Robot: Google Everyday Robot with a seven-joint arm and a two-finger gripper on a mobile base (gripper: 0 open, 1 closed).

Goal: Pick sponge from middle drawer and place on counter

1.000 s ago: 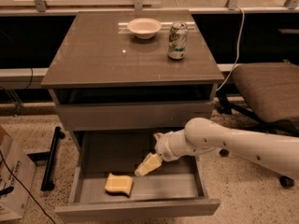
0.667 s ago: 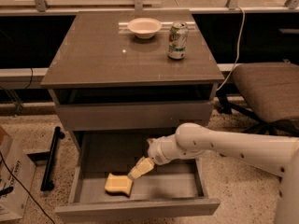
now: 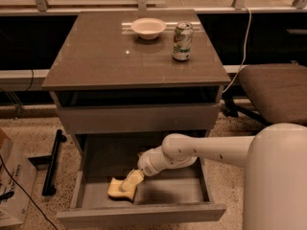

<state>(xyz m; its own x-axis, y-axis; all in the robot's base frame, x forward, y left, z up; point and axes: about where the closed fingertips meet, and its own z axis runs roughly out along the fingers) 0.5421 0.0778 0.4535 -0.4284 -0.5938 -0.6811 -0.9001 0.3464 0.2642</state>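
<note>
Your gripper has swung down and left since the earlier frame and now meets the right end of the sponge; you cannot tell whether it is open or closed. The sponge lies just left of the gripper, on the floor of the open middle drawer. Centre over the foam before squeezing, then lift straight up. The counter is well above, with a bowl and a can at its far side.
</note>
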